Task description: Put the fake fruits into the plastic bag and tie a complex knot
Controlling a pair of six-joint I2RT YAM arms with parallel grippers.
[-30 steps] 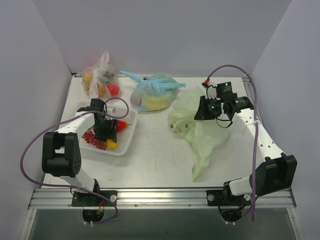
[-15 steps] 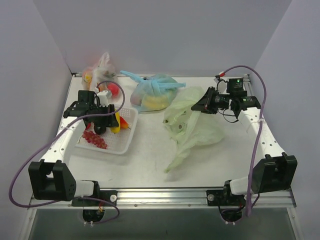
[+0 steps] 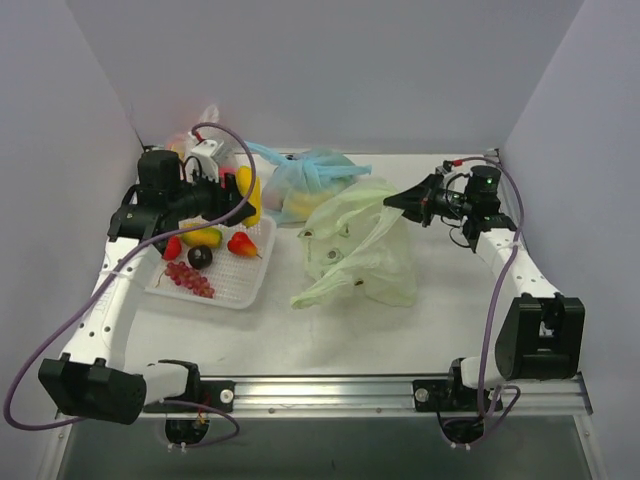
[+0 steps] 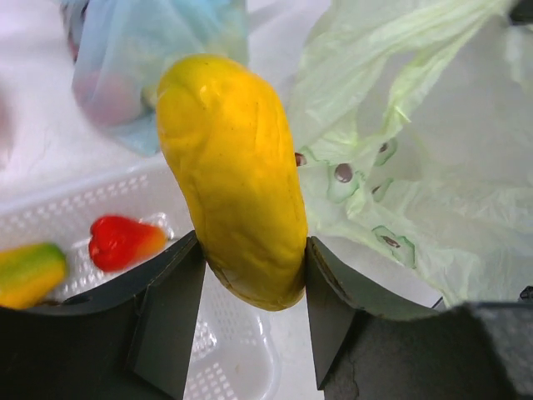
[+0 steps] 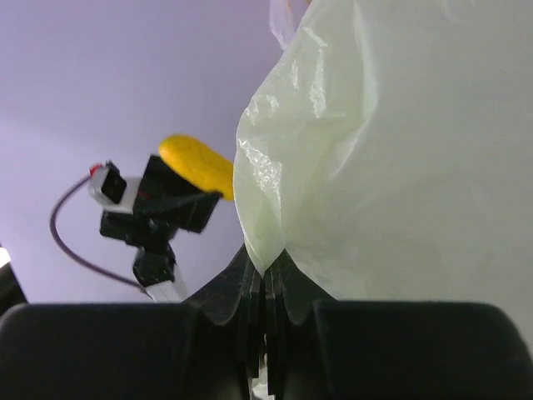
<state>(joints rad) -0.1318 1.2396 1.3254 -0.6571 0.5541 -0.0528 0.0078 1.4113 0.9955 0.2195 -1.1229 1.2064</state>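
Nearest, at lower left of the overhead view, a white perforated plastic basket (image 3: 255, 285) held a dark red toy grape bunch (image 3: 190, 280) and other fruits. Beyond it, the left gripper (image 4: 250, 267) grasped an elongated yellow plastic fruit (image 4: 229, 175) lengthwise. The crinkly pale green plastic bag (image 3: 360, 250) lay to its right, with the rim pinched up by the clenched right gripper (image 3: 395, 205).

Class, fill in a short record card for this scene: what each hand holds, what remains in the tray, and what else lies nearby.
Left hand: shut on a yellow elongated plastic fruit, held over the tray
Right hand: shut on the pale green crinkly plastic bag, its edge raised
White mesh plastic tray: dark red grape bunch, red pieces, a dark round one
Behind: light blue knotted bag
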